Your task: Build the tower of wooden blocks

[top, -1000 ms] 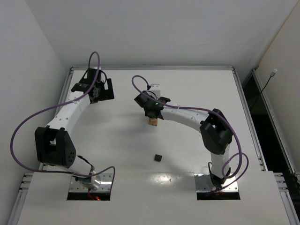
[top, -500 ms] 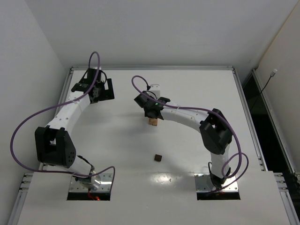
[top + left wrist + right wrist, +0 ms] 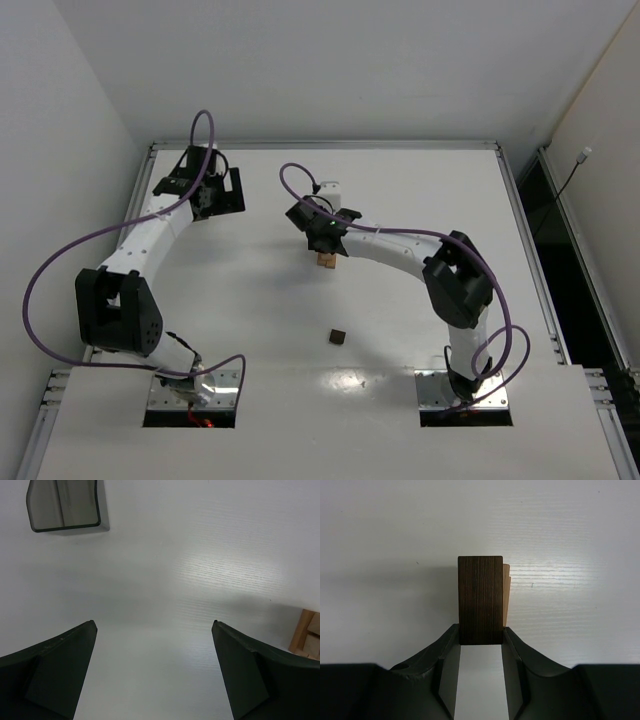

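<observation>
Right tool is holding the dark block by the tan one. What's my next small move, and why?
Probably open the right tool now to release the dark block where it is. The dark block clamped in it looks centred between the fingers, with the tan block showing only past its right edge.

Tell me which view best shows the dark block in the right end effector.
Right wrist: the dark block sits centre frame, gripped by the right end effector. In top external the arm covers it. Left wrist catches only tan blocks.
</observation>
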### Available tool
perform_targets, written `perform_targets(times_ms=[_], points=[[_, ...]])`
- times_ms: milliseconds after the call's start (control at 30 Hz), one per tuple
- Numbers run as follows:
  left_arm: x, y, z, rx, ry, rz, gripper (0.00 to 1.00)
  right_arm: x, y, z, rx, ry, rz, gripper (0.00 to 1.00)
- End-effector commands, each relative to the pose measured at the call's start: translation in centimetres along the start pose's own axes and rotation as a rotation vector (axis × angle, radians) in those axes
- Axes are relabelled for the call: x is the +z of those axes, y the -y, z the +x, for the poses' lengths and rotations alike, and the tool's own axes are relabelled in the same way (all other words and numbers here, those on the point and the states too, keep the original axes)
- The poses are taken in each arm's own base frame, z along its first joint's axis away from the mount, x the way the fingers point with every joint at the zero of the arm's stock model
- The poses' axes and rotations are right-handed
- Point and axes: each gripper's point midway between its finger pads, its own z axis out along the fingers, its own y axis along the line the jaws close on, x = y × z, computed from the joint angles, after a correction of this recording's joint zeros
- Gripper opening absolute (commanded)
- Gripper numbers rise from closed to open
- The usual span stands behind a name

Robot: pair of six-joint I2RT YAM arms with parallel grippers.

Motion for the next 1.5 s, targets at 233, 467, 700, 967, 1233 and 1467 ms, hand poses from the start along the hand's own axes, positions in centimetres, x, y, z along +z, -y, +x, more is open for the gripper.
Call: perform_targets(times_ms=[233, 467, 700, 967, 1233, 1467], points=[[0.5, 0.0, -0.4, -0.025, 0.009, 0.015, 0.99, 0.0, 0.3, -0.6, 0.008, 0.033, 0.007, 0.44], [0.5, 0.1, -0.4, -0.025, 0.007, 0.024, 0.99, -0.9, 0.3, -1.2, -0.044, 0.068, -0.016, 0.73], [-0.4, 0.4, -0.4, -0.018, 0.020, 0.051, 0.99, -5.3, -0.4, -3.1, -0.201, 0.166, -0.149, 0.73], [-3.2, 2.3, 3.6, 0.074, -0.008, 0.223, 0.99, -9.6, 7.7, -3.7, -0.429, 0.249, -0.202, 0.69], [-3.0, 7.0, 5.8, 0.169, -0.056, 0.353, 0.85, -7.8, 17.7, -4.9, -0.384, 0.238, 0.004, 0.68], [0.0, 11.7, 5.0, 0.245, -0.120, 0.344, 0.62, -6.7, 23.2, -4.6, -0.239, 0.182, 0.099, 0.68]])
